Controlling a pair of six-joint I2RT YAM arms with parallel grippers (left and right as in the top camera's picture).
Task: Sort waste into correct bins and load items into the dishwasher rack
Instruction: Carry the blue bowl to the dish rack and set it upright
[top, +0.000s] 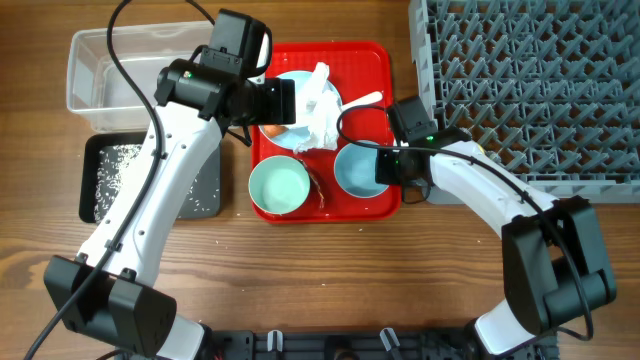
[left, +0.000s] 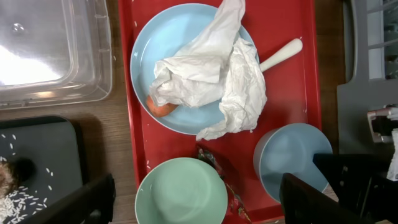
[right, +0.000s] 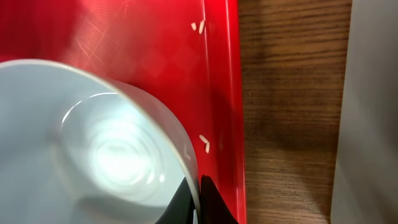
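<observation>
Over the red tray (top: 372, 68), your right fingers (right: 217, 211) pinch the pale blue bowl (right: 112, 155); your left fingers (left: 81, 205) hang apart.

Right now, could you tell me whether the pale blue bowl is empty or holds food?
Empty: the pale blue bowl shows a bare, glossy inside in the right wrist view, with no scraps in it.

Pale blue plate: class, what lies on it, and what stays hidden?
Crumpled white napkins cover much of the plate; an orange carrot piece peeks from under them. Anything else beneath is hidden.
</observation>
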